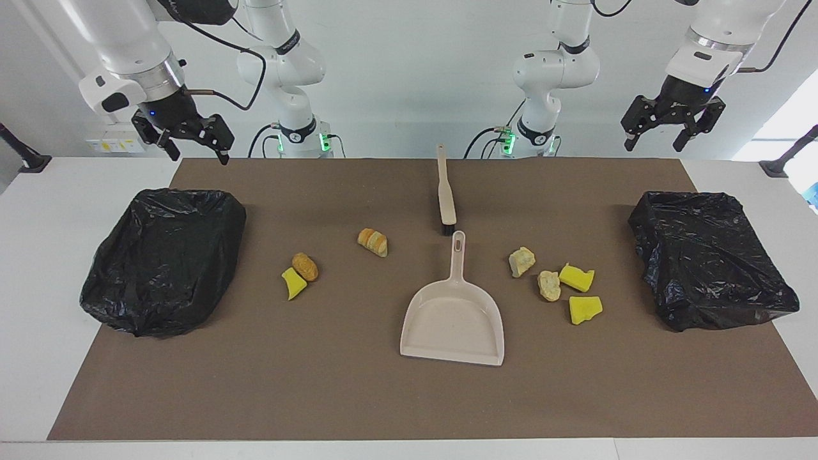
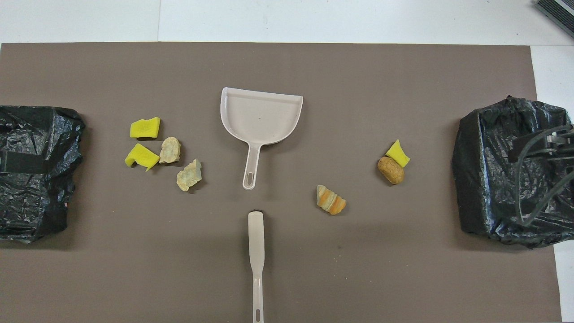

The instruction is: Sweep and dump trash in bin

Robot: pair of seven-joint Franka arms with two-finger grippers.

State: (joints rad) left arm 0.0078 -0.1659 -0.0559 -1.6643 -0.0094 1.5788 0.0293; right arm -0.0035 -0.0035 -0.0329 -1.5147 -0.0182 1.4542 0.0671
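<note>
Several trash chunks lie on the brown mat. Toward the left arm's end are two yellow sponge wedges point(image 1: 577, 278) point(image 2: 145, 128) and two pale lumps point(image 1: 549, 285) point(image 2: 170, 150). Toward the right arm's end are a yellow wedge point(image 1: 294, 283) point(image 2: 397, 153), a brown lump point(image 1: 305, 266) point(image 2: 390, 170) and an orange-striped lump point(image 1: 373, 242) point(image 2: 331, 200). A bin lined with a black bag stands at each end point(image 1: 166, 255) point(image 1: 709, 255) point(image 2: 31, 170) point(image 2: 493, 170). My right gripper point(image 1: 198, 152) and left gripper point(image 1: 658, 140) hang open and empty, high over the bins.
A beige dustpan point(image 1: 454, 319) point(image 2: 260, 114) lies mid-mat, its handle pointing toward the robots. The beige brush point(image 1: 445, 191) point(image 2: 256, 251) lies nearer to the robots, bristles toward the dustpan handle. White table point(image 1: 38, 268) surrounds the mat.
</note>
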